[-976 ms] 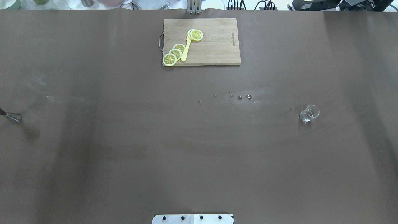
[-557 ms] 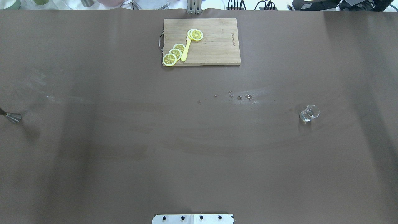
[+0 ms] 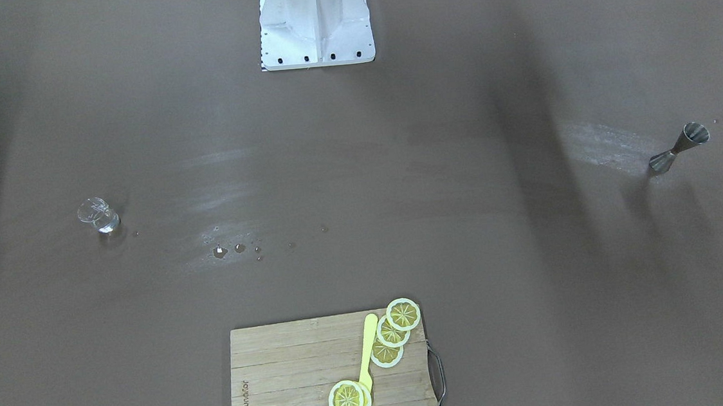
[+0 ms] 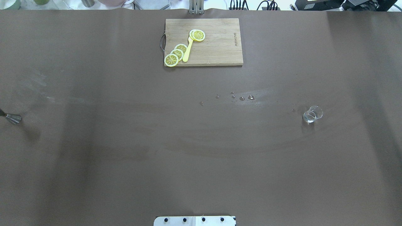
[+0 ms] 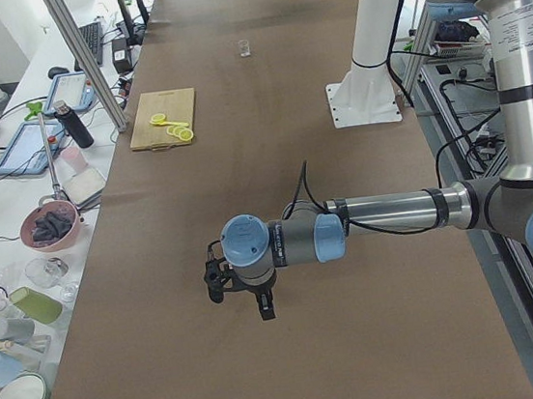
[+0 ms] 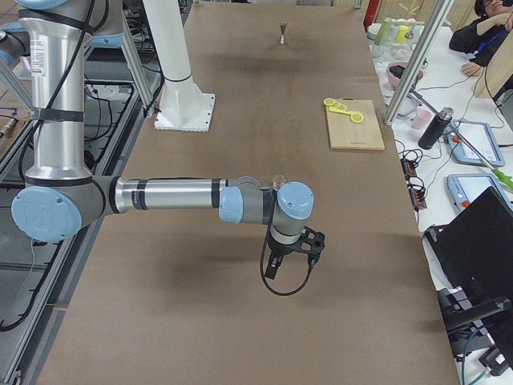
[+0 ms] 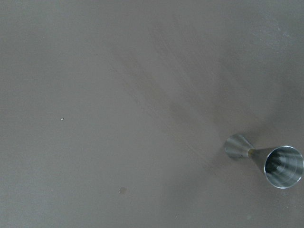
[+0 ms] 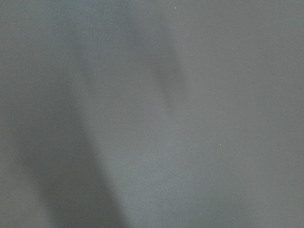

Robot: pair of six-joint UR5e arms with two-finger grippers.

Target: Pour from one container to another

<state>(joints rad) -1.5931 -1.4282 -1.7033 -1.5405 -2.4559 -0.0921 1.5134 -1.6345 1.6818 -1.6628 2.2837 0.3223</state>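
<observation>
- Because the pour needs both vessels brought together, what matters most to me is how far apart they stand. The glass cup (image 4: 312, 114) sits on my robot's right half of the brown surface (image 4: 201, 157), and the metal jigger (image 4: 12, 118) sits at the far left edge.
- Both stand upright with their long axes vertical and their mouths up. The cup may hold a little clear liquid, though it is too small for me to be sure.
- The right arm is the nearer one to the cup. In the right-side view the right pincer (image 6: 290, 250) hangs low over the surface, and the cup's rim peeks out just behind the wrist. The right wrist camera shows only bare surface, so the cup lies outside its view.
- The left arm is the nearer one to the jigger. From the left wrist camera, the jigger (image 7: 266, 159) lies toward the lower right corner with its open cone showing.
- The left pincer (image 5: 267, 305) hangs above the surface in the left-side view.
- Both pincers' jaws are apart, though only the side views show them.
- A wooden cutting board (image 4: 204, 41) with lemon slices (image 4: 176, 54) and a yellow utensil (image 4: 187, 50) lies at the far middle, well clear of both vessels.
- A few droplets (image 4: 241, 98) dot the surface between the centre and the cup.
- I judge that nothing solid stands between the two vessels.
</observation>
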